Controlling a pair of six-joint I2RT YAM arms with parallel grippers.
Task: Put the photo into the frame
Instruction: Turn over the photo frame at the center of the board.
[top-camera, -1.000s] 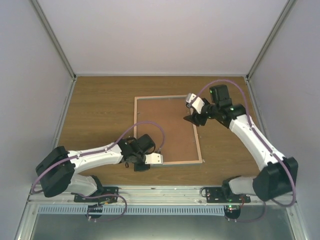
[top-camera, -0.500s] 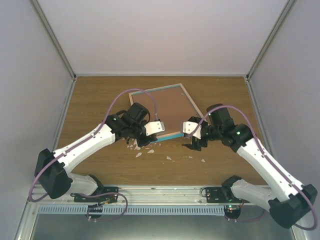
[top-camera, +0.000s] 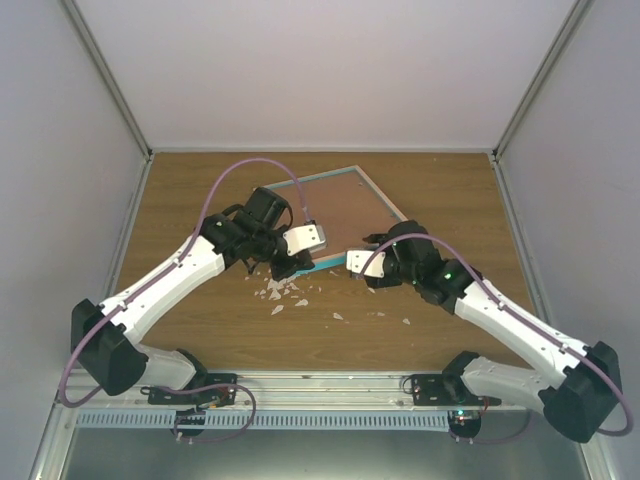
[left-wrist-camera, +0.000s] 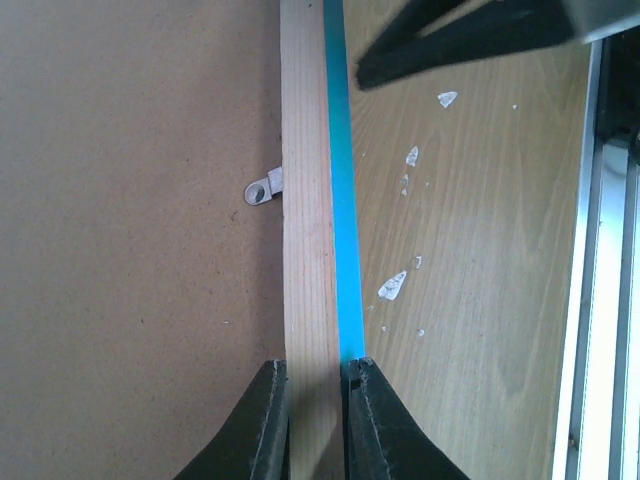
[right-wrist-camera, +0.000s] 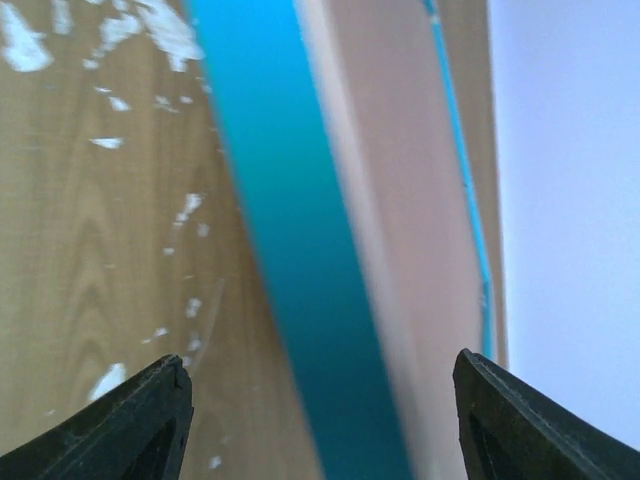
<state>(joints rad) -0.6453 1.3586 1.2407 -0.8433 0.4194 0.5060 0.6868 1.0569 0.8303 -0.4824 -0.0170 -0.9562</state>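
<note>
The frame stands tilted with its brown back up, its near edge raised and its far edge toward the back wall. My left gripper is shut on that near edge; in the left wrist view the gripper pinches the light wood and teal strip of the frame. My right gripper is open at the same edge, further right; in the right wrist view the gripper is spread wide around the teal edge without touching it. The photo is not in view.
Several white shards lie scattered on the wooden table under and in front of the frame; they also show in the left wrist view. A metal turn tab sits on the frame's back. White walls enclose the table.
The frame lay flat a second ago; its near edge is now lifted in my left gripper and white shards have appeared. My right gripper has come from the far right side to the near edge.
</note>
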